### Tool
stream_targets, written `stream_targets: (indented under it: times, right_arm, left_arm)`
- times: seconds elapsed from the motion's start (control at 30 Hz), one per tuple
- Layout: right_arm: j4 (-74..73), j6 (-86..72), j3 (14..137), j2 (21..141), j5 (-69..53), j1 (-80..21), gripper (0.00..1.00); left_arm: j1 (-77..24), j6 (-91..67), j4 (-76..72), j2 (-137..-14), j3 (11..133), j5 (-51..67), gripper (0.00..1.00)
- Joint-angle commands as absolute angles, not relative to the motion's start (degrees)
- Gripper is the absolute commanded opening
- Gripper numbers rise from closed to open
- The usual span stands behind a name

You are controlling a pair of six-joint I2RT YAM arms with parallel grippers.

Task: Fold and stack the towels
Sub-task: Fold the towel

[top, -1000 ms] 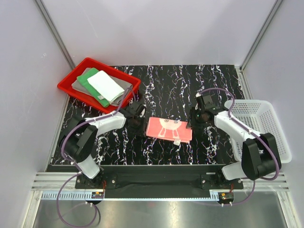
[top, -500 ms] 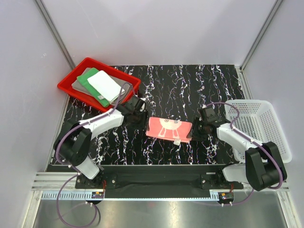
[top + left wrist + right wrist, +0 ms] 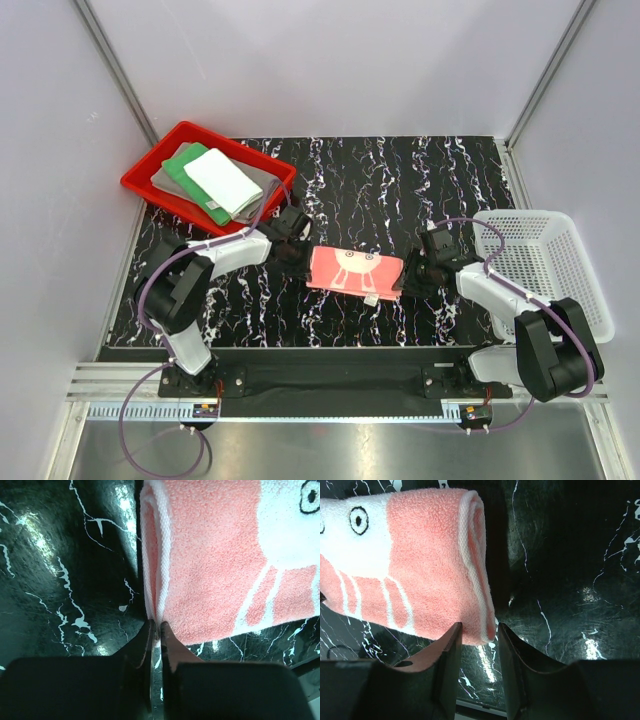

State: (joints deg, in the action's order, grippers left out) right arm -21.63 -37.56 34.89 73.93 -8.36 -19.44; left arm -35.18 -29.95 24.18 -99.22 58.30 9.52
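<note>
Salmon-pink towel [image 3: 352, 271], folded, is lying mid-table between both arms. Left gripper [image 3: 156, 625] is pinching its left hem, jaws nearly together. Right gripper [image 3: 477, 626] is straddling its right fold, jaws apart. Grey towel [image 3: 165, 179], green towel [image 3: 184, 168] and white towel [image 3: 222, 180] are sitting stacked in red tray [image 3: 240, 149], far left.

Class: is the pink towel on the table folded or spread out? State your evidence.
Folded. The pink towel lies as a compact rectangle, and both wrist views show stacked layers at its ends.
</note>
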Motion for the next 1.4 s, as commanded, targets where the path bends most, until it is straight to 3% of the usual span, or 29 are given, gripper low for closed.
stream_targets:
  times: [0.0,0.07,0.13,0.2,0.23,0.47,0.67,0.73,0.77,0.83,1.37]
  right_arm:
    - [-19.1,-37.4,34.5,73.1,-6.9,-19.7,0.41]
    - [-18.5,-37.3,34.7,72.7,-7.1,-19.7,0.29]
    - [-18.8,-37.2,35.1,71.9,-7.5,-19.8,0.1]
    - [-20.3,-36.7,36.4,71.1,-7.9,-19.7,0.03]
    - [-20.6,-36.7,36.7,70.8,-8.1,-19.8,0.01]
    - [-18.6,-38.1,34.5,70.9,-10.8,-19.8,0.0]
    - [-17.6,-38.1,33.2,70.7,-11.0,-19.8,0.0]
    - [-17.9,-38.1,33.5,70.5,-11.1,-19.8,0.0]
    - [-18.0,-38.1,33.7,70.4,-11.2,-19.8,0.0]
    - [-17.9,-38.1,33.7,70.1,-10.9,-19.8,0.0]
    - [-18.0,-37.6,32.9,69.5,-10.8,-19.7,0.0]
  left_arm:
    - [-35.0,-29.1,24.8,-98.9,60.6,9.3,0.01]
    - [-34.9,-29.0,26.0,-99.3,61.5,9.3,0.01]
    - [-34.9,-28.9,27.8,-99.8,62.3,9.2,0.15]
    - [-34.9,-28.7,29.2,-99.0,63.0,7.9,0.36]
    - [-35.0,-28.6,29.4,-98.4,63.0,7.5,0.38]
    - [-35.0,-28.7,28.4,-97.6,62.7,9.1,0.4]
    - [-34.9,-29.1,26.9,-99.1,61.5,11.0,0.25]
    - [-34.9,-29.3,27.8,-98.7,62.0,11.0,0.29]
    - [-35.0,-29.3,28.1,-98.6,62.1,11.0,0.37]
    - [-35.0,-29.7,28.9,-97.6,61.6,10.5,0.4]
    - [-35.0,-33.7,24.8,-95.7,57.0,13.3,0.37]
